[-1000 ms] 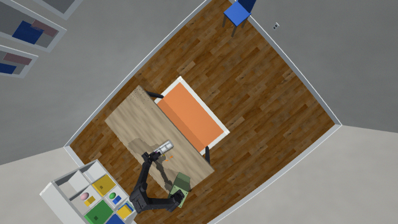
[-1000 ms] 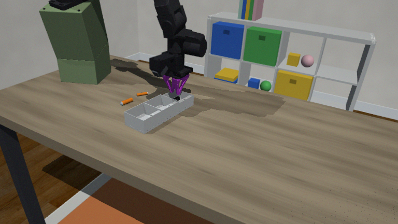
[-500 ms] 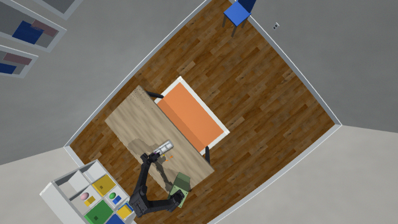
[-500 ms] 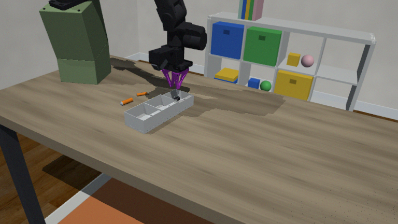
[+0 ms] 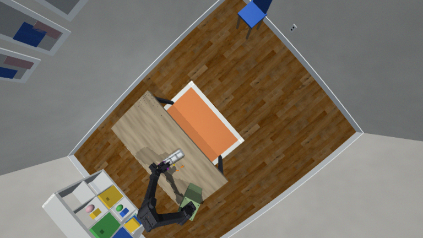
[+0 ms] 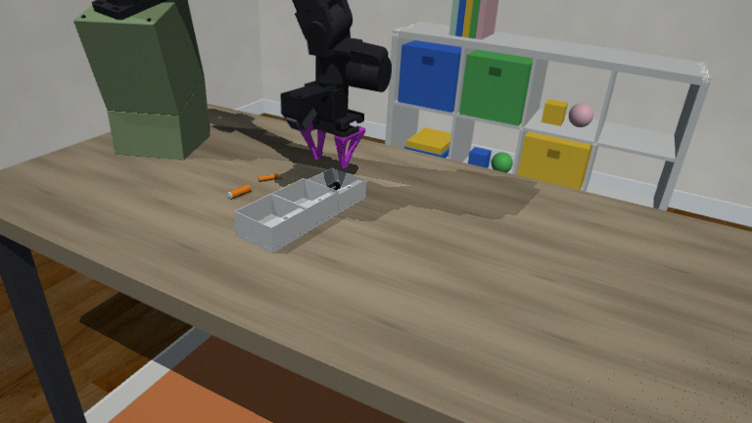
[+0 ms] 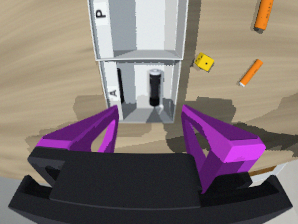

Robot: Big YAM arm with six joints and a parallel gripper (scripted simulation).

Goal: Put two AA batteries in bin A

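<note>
With both batteries in A, your clearance is at the walls

Because the tool (image 5: 166, 167) (image 6: 330, 164) (image 7: 150, 110) stands spread and released, with nothing between its fingers, your coming move should turn on how it sits against bin A (image 6: 361, 189) (image 7: 177, 95). In the wrist view one black battery (image 7: 155, 88) lies inside A, its long axis running from the tool's side toward bin P (image 7: 184, 30); a second dark battery (image 7: 120, 86) shows only as a sliver along the labelled wall, roughly parallel. Your fingertips appear at either side of A's near end, beyond the batteries' own ends. Whether they clear the rim, you cannot tell from that view; the exterior one suggests they are above it. Judge your retreat as straight up from the worktop (image 5: 133, 124) (image 6: 446, 294) first, then away, lest a sideways finger nudge the bin.
</note>
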